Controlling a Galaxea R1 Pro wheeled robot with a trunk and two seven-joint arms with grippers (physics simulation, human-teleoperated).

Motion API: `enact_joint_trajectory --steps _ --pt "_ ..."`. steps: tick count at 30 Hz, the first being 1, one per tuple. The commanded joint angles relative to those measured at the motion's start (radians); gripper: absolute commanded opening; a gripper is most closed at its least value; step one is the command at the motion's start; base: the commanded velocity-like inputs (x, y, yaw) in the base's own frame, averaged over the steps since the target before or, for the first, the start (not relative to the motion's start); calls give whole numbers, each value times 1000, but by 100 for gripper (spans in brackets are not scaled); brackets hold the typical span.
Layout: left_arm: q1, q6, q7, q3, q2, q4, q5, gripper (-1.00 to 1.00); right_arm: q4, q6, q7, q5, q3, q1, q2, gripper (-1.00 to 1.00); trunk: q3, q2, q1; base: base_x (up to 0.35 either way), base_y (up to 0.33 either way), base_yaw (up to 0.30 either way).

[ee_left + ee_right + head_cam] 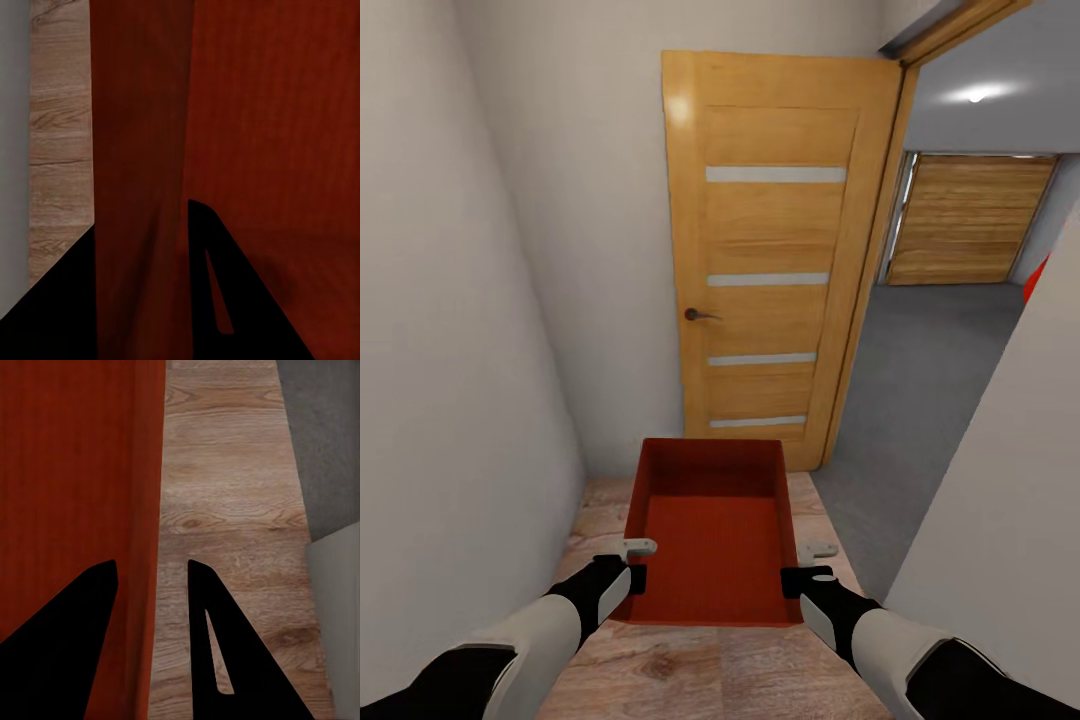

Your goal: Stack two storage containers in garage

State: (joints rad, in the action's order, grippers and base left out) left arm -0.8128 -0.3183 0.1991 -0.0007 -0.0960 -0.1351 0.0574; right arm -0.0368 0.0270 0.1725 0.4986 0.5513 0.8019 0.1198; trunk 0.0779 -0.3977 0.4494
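Each claw, left (628,562) and right (806,566), pinches a side wall of the rigid, light-looking red-orange storage container (710,545), a balanced two-sided hold.

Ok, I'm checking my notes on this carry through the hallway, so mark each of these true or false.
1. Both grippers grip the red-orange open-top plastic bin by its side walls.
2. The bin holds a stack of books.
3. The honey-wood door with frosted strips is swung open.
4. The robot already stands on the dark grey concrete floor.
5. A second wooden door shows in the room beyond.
1. True: the left gripper and right gripper each pinch a side wall of the red-orange bin.
2. False: the bin is empty.
3. True: the honey-wood door stands open against the wall.
4. False: wood-plank floor lies underneath; the grey concrete floor starts past the doorway.
5. True: a slatted wooden door shows there.
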Motion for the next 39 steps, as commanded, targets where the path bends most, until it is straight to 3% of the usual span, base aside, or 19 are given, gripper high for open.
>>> enact_joint_trajectory --steps 1,39 --pt "-1 -2 8 2 24 -6 -17 -100 9 3 5 17 12 0 0 -100 2 -2 1 0 0 -21" --pt "-1 -2 8 2 24 -6 -17 -100 9 4 5 17 12 0 1 -100 -11 -2 1 0 0 -61"
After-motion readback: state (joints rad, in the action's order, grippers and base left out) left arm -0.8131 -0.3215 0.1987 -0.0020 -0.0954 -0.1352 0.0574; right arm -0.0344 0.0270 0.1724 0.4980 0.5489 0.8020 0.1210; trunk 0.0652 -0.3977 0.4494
